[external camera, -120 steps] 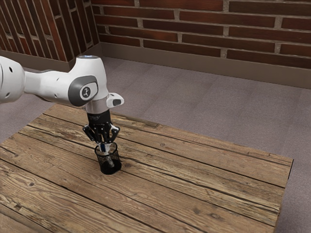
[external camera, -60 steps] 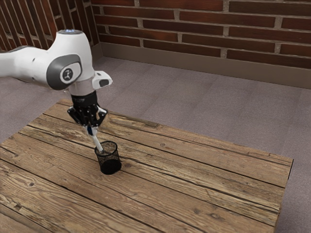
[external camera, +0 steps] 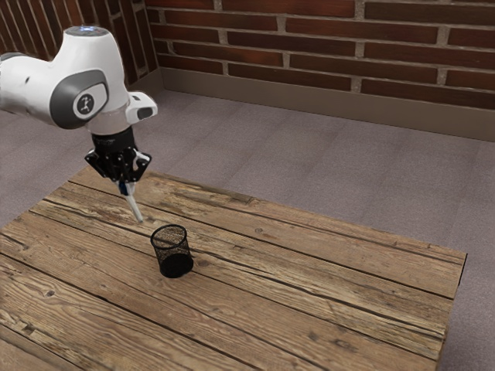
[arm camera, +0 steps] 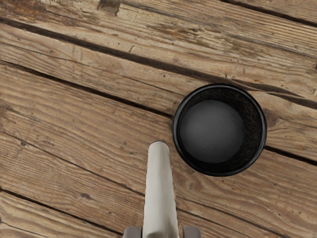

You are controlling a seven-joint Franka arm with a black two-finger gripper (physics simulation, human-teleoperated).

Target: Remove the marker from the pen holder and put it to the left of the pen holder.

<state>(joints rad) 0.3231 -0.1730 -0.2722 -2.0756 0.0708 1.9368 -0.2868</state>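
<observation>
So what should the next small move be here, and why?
Probably ease the end effector down toward the table: it grips the marker, which hangs tilted in the air, outside the pen holder, toward the exterior view's left.

The gripper (external camera: 125, 182) holds the marker (external camera: 134, 207) (tilted), apparently clear of the upright pen holder (external camera: 176, 265).

Pale grey marker (arm camera: 160, 193), black mesh pen holder (external camera: 175, 265), brown dark-streaked table (external camera: 309, 309), red-brown brick wall (external camera: 317, 56)
</observation>
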